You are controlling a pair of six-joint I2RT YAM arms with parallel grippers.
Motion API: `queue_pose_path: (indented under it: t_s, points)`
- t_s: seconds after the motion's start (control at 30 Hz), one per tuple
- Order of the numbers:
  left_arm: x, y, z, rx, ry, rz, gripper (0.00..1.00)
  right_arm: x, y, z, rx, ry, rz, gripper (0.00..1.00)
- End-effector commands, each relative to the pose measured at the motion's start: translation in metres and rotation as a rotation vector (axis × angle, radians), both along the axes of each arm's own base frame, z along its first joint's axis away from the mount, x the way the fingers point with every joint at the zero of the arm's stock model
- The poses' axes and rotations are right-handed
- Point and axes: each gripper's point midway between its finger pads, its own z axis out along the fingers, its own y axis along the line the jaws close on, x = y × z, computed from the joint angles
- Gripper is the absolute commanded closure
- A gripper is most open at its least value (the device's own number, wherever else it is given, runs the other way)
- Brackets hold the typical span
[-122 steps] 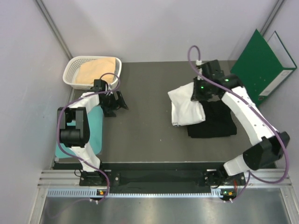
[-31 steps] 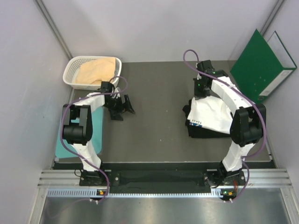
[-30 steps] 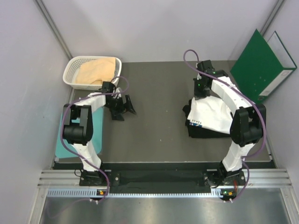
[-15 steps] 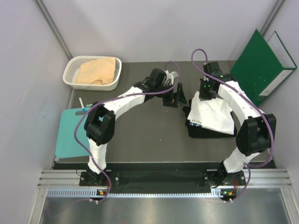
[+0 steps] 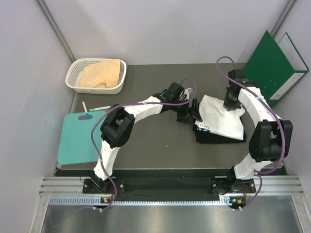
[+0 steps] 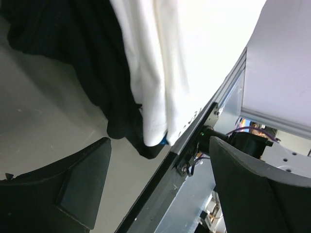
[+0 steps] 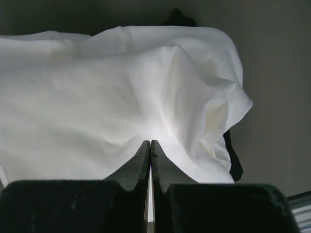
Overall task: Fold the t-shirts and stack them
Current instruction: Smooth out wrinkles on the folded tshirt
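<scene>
Since 4.1 s ago the left arm (image 5: 146, 104) has swung from beside the basket (image 5: 77, 68) at 10 o'clock across the worktop (image 5: 155, 141) to the stack at 3 o'clock. The white t-shirt (image 5: 221, 119), which was bunched off the 9 o'clock side of the black t-shirt (image 5: 218, 138), now lies spread over it. The right arm (image 5: 257, 104) has carried its jaws toward the shirt's 2 o'clock corner. The tan-peach t-shirt (image 5: 99, 75) lies in the basket, not yet folded. The step in hand looks like squaring the white layer on the black one. To do it well, the left jaws should probably take only the white hem at the stack's 9 o'clock edge. The black cloth directly under that hem is easy to catch by mistake. Any pull should be low and gentle so the black shirt is not dragged out of square, while the right side pins the far edge. The left jaws stand wide apart and hold nothing, with the rumpled edges of both shirts between and just beyond the 2 fingers. The right jaws are pressed together with their tips above the white cloth. Whether a pinch of fabric sits between them cannot be told.
</scene>
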Motion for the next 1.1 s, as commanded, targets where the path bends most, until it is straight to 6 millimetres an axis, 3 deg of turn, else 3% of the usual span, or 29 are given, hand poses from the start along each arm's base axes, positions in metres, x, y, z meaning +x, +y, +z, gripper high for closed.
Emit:
queue_pose_path:
  t_s: [0.0,0.13,0.27,0.5,0.6,0.63,0.73,0.77,1.07]
  points:
    - [0.015,-0.019,0.042,-0.093,-0.109,0.007,0.14,0.007,-0.024,-0.005,-0.048,0.000,-0.043,1.00]
    - [0.012,-0.023,0.047,-0.095,-0.120,0.000,0.15,0.009,-0.047,-0.011,-0.072,0.022,-0.103,1.00]
    - [0.010,-0.032,0.033,-0.076,-0.096,-0.020,0.15,0.009,-0.061,-0.015,-0.094,0.032,-0.129,1.00]
    - [0.009,-0.051,0.027,-0.060,-0.107,-0.058,0.17,0.011,-0.076,-0.017,-0.081,0.017,-0.169,1.00]
    - [0.008,-0.057,0.022,-0.058,-0.103,-0.072,0.38,0.011,-0.080,-0.021,-0.084,0.031,-0.171,1.00]
    - [0.008,-0.058,0.020,-0.055,-0.098,-0.072,0.54,0.012,-0.082,-0.023,-0.084,0.035,-0.174,1.00]
    - [0.007,-0.058,0.021,-0.051,-0.105,-0.070,0.82,0.012,-0.083,-0.025,-0.079,0.038,-0.166,1.00]
    - [0.007,-0.056,0.024,-0.049,-0.111,-0.067,1.00,0.013,-0.081,-0.027,-0.068,0.036,-0.163,1.00]
    - [0.005,-0.043,0.066,-0.069,-0.189,-0.026,1.00,0.026,-0.076,-0.028,-0.034,0.017,-0.104,1.00]
